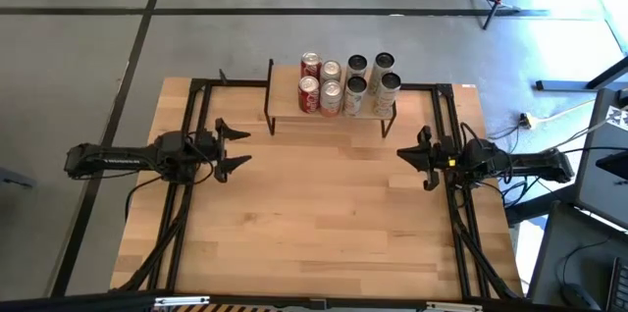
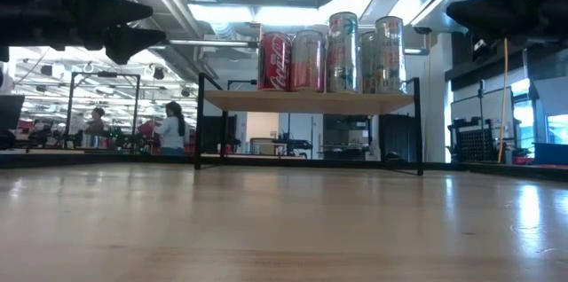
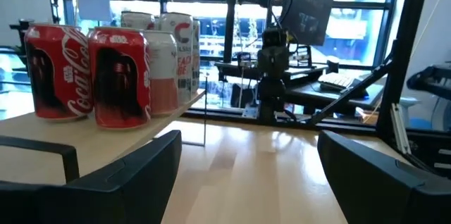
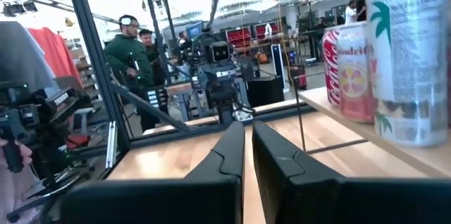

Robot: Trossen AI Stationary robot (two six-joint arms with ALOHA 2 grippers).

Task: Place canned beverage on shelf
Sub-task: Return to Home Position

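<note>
The overhead camera looks straight down from far enough to take in the whole table [image 1: 314,234], with the shelf [image 1: 285,96] at upper centre of the frame. The low camera sits at tabletop height and faces level across the boards at that shelf [image 2: 306,98], mid-frame, with the room behind it. The left wrist camera looks out between the wide-set fingers [image 3: 134,175] of the left gripper [image 3: 248,146], close beside the cans [image 3: 120,76]. The right wrist camera looks over the right gripper [image 4: 248,132], fingers [image 4: 218,160] nearly together, from the shelf's other end. Each wrist view catches the opposite arm across the table.
</note>
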